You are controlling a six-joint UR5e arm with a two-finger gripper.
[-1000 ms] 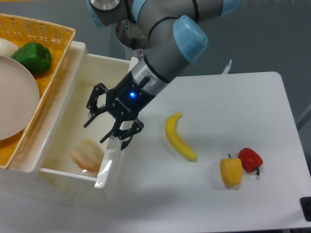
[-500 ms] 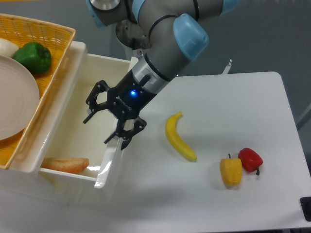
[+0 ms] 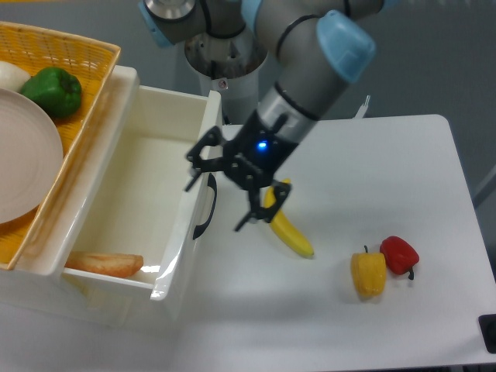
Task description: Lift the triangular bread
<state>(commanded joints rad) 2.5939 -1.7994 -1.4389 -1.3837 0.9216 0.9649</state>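
- One triangular bread (image 3: pixel 105 263) lies at lower left, inside the white bin (image 3: pixel 128 174), against its front wall.
- One arm reaches down from top centre; its hand (image 3: pixel 225 190) hangs open and empty, fingers spread, between bin and banana (image 3: pixel 288 226).
- One yellow pepper (image 3: pixel 368 273) and one red pepper (image 3: pixel 400 254) sit on the table (image 3: pixel 372 178) at lower right.

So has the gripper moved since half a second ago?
Yes. The gripper shifted right, off the white bin, and now hangs open beside the banana.
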